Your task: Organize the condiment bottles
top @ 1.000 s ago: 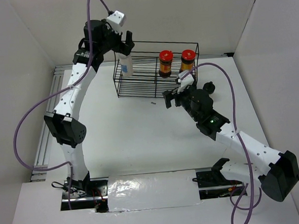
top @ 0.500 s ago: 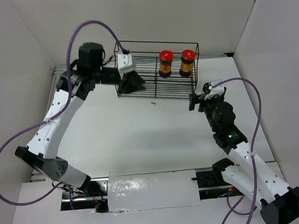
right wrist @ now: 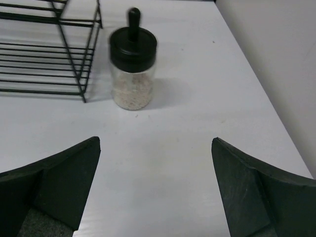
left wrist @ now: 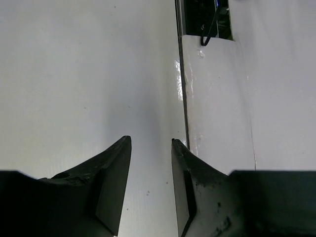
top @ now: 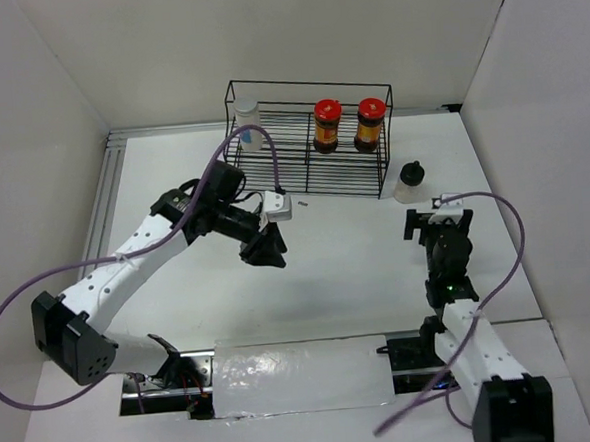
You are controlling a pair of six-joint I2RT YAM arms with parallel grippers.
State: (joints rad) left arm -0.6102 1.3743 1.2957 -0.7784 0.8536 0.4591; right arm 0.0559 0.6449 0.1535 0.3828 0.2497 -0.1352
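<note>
Three bottles stand in the rack [top: 295,146]: the white-capped bottle [top: 246,122] at its left end and two red-capped bottles [top: 327,125] toward the right. The black-capped bottle [right wrist: 131,74] stands on the table [top: 329,289] just beside the rack's right front corner, perhaps touching the post, though we cannot be sure. We judge the main risk to lie in that closeness: the right gripper [right wrist: 156,143], its fingers spread wide and empty, could catch a finger on the wire in closing in, or tip the bottle. The right arm stretches low and forward, aimed at the bottle but short of it. The left arm bends across mid-table; the left gripper [left wrist: 150,143] angles toward the table, fingers partly open on nothing.
</note>
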